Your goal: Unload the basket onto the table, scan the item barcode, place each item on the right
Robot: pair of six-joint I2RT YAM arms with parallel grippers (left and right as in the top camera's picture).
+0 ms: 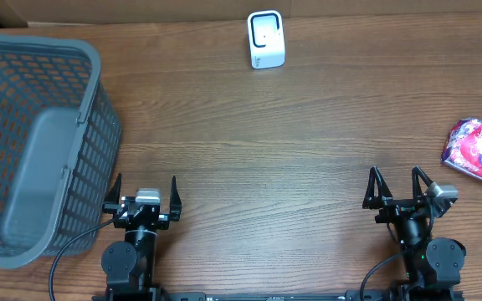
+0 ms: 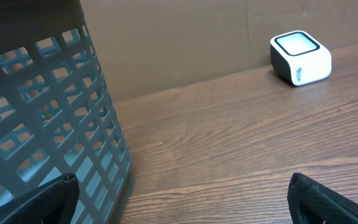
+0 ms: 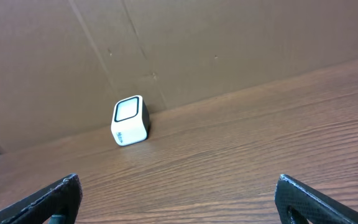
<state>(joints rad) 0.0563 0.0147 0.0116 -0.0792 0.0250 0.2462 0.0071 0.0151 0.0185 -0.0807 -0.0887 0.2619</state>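
A white scanner [image 1: 266,39] is standing at the far edge of the bench [image 1: 291,134], hard against a brown cardboard wall [image 3: 229,43]. Its dark-framed window is facing upward and leaning a little toward the arms.

A grey lattice basket [image 1: 99,109] is sitting well to the scanner's left and nearer the arms. It is standing upright with its top open, and only its own smooth grey floor is showing inside. The left wrist view is showing the basket's slotted wall close by.

The item, a purple and red packet [image 1: 475,149], is lying flat on the bench far to the scanner's right and nearer the arms, well apart from the scanner. Its printed face is turned up. Its long axis is appearing to run on a slant, with one end pointing back toward the scanner's side and the other toward the right edge of the overhead view. Which face is carrying the barcode cannot be told.

The left tool [image 1: 145,186] is hovering at the near edge, nearer than the scanner and to its left, just beside the basket's near corner, with its fingers spread wide and gripping nothing. The right tool [image 1: 396,177] is hovering nearer than the scanner and to its right, near the packet but apart from it, likewise spread wide and gripping nothing.
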